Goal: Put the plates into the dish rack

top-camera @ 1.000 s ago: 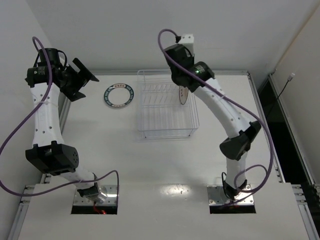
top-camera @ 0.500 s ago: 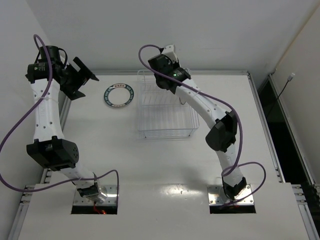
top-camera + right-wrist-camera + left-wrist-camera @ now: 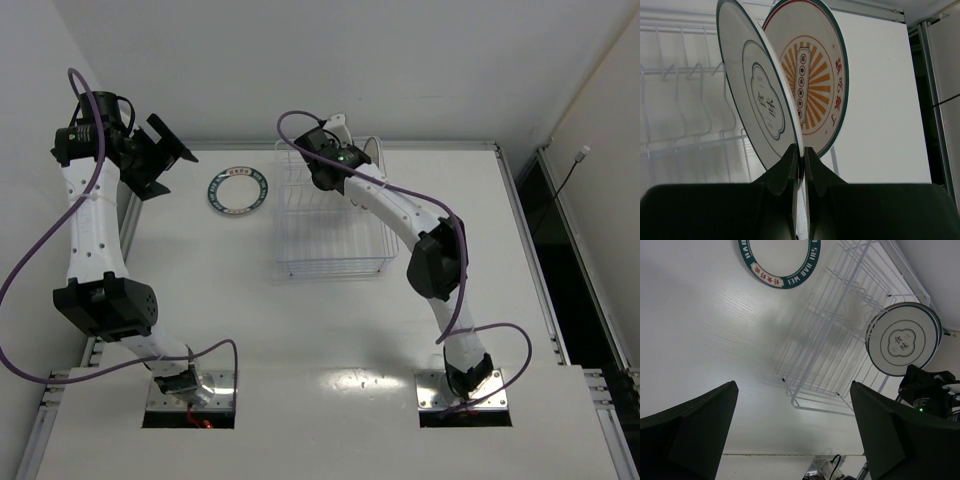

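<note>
My right gripper (image 3: pixel 802 155) is shut on the lower rim of the pale grey plate (image 3: pixel 757 100) with a thin dark ring and holds it upright over the dish rack (image 3: pixel 690 80). The white plate with the orange centre (image 3: pixel 815 80) stands upright close behind it. In the top view the right gripper (image 3: pixel 325 165) is at the far side of the dish rack (image 3: pixel 335 240). The teal-rimmed plate (image 3: pixel 238 190) lies flat on the table left of the rack. My left gripper (image 3: pixel 152 160) is open and empty, high at the far left. The left wrist view shows the teal-rimmed plate (image 3: pixel 785 282), the rack (image 3: pixel 835 340) and the grey plate (image 3: pixel 905 340).
The right arm's white links (image 3: pixel 400 205) reach across the rack's right side. A raised table edge (image 3: pixel 520 200) runs along the right, and a wall stands behind the table.
The right wrist has moved down toward the rack with the plate in its grip. The left arm has hardly moved.
</note>
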